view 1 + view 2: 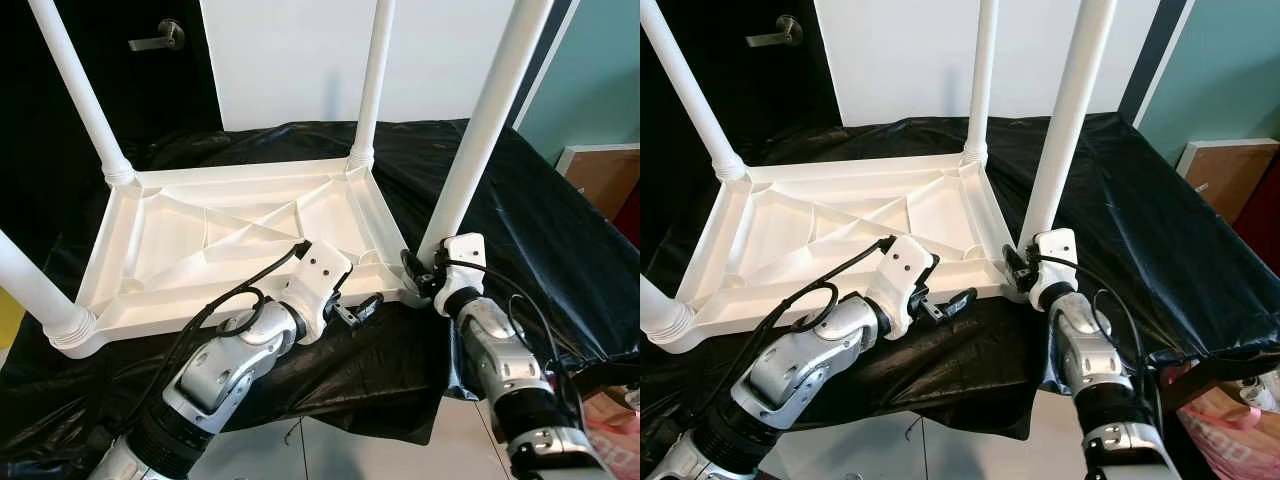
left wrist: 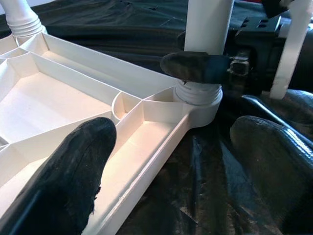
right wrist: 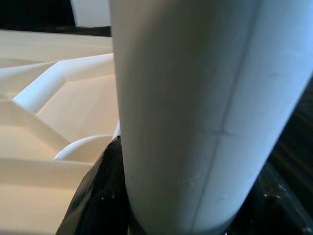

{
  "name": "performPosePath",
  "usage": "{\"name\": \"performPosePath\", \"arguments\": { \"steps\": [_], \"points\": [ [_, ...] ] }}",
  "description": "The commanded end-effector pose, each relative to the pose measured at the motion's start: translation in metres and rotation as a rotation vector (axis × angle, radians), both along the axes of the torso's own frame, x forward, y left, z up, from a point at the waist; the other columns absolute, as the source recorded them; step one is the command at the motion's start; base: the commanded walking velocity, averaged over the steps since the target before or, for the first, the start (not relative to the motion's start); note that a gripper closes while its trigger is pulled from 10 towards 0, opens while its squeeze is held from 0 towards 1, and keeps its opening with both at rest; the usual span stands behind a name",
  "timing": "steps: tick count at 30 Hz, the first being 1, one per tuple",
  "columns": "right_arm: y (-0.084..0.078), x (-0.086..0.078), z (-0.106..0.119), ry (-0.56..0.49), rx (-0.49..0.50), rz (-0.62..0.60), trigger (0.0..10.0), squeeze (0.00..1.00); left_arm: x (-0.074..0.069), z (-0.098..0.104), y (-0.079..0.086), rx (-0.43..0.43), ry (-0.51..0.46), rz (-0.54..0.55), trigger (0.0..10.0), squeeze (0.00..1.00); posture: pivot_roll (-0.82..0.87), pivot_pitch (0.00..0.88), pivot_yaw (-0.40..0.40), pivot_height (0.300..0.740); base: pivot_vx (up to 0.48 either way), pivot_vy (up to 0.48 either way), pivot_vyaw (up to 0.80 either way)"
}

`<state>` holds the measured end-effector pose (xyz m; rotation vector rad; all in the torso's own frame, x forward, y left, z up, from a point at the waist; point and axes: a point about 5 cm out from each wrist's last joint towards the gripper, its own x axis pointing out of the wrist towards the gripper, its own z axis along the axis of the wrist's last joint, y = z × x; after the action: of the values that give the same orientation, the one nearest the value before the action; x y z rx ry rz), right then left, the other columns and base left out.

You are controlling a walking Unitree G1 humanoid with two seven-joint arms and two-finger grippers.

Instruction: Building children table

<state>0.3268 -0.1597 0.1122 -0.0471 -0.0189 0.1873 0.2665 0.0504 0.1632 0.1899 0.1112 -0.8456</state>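
— black sheeting [image 1: 560, 230] covers the whole work surface, with a pale wall at the top of the frame and a dark door at upper left. where is the table?

— upside down on the sheeting, mid-frame. the white tabletop [image 1: 180, 250] shows its ribbed underside, and legs stand up from all four corners. the leg [image 1: 480, 130] i am working rises from the lower-right corner socket.

— what has your right claw got?

— my right gripper [image 1: 425, 272] is clamped on that leg just above the socket, one black finger [image 2: 195, 67] wrapped across the front of it. in the wrist view the leg sits between my fingers.

— and the left?

— my left gripper [image 2: 171, 161] is spread wide and holds nothing. it hovers low at the tabletop's near edge, one finger over the inside of the tray, the other over the sheeting, pointing at the same corner.

— how do you finish this well?

— i judge the leg is seated or nearly so. i would keep it in line with the socket while turning, and press the frame down with the left so the top does not swivel on the slippery sheeting.

— arm pose?

— right forearm comes up from the lower right, wrist bent in towards the leg. left forearm runs from lower left, elbow low.
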Motion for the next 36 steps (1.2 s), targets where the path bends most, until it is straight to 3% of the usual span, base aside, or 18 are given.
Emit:
{"name": "performPosePath", "arguments": {
  "steps": [1,9,28,29,30,36],
  "points": [
    [-0.006,-0.008,-0.019,0.089,-0.007,-0.101,10.0,0.00,-0.009,-0.005,-0.007,0.009,0.043,-0.126,10.0,0.00,0.00,0.052,-0.059,0.740,0.000,0.000,0.00],
    [0.006,-0.019,-0.019,0.068,0.010,-0.345,10.0,0.00,-0.008,-0.005,-0.007,0.007,0.043,-0.119,10.0,0.00,0.01,0.045,-0.069,0.740,0.000,0.000,0.00],
    [0.006,-0.021,-0.013,0.064,0.009,-0.364,10.0,0.00,-0.011,-0.007,-0.004,0.009,0.045,-0.112,10.0,0.00,0.03,0.034,-0.076,0.740,0.000,0.000,0.00],
    [0.006,-0.022,-0.012,0.057,0.005,-0.362,10.0,0.72,-0.012,-0.007,-0.004,0.009,0.047,-0.112,10.0,0.00,0.03,0.032,-0.076,0.740,0.000,0.000,0.00],
    [0.005,-0.022,-0.009,0.042,0.001,-0.342,10.0,1.00,-0.012,-0.008,-0.003,0.010,0.048,-0.111,10.0,0.00,0.03,0.031,-0.075,0.740,0.000,0.000,0.00],
    [-0.002,-0.020,0.002,-0.022,0.000,-0.173,10.0,1.00,-0.013,-0.009,-0.003,0.011,0.051,-0.111,10.0,0.00,0.03,0.029,-0.071,0.740,0.000,0.000,0.00]
  ]
}}
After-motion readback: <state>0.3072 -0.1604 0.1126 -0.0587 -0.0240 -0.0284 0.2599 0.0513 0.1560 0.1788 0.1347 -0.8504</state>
